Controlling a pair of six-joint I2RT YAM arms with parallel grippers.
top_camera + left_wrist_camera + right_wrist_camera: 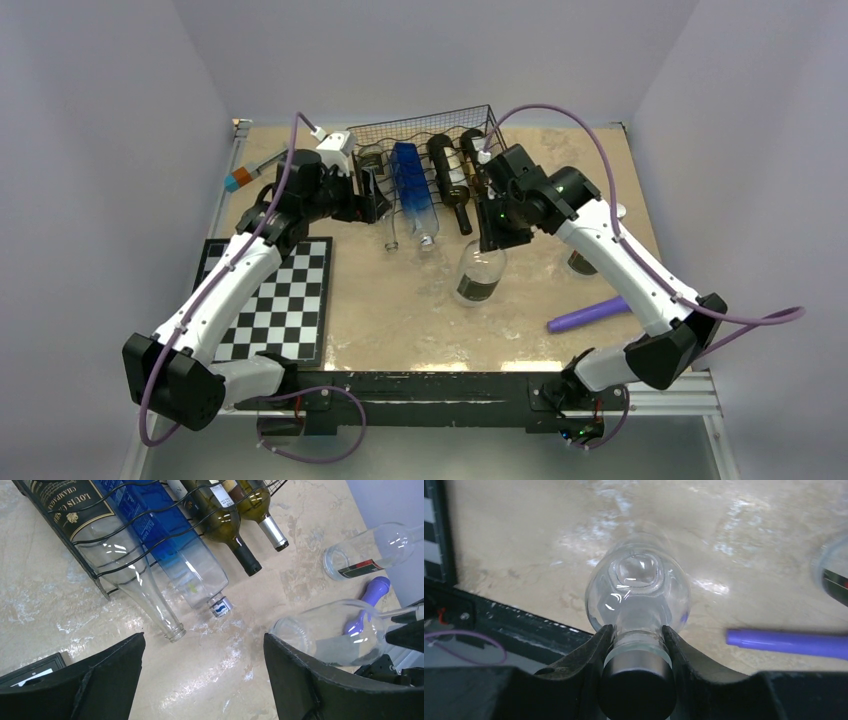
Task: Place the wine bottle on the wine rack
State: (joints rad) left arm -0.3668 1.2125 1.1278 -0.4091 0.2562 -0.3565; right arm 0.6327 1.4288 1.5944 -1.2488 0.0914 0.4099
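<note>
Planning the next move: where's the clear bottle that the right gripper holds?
Top view: the clear bottle is mid-table, neck in the right gripper, just in front of the rack, left of the purple tube.

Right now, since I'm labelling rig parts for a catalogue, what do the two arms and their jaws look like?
Both the left arm and right arm have white links, black joints and a looping purple cable. Their jaws are broad, black and wedge-shaped.
</note>
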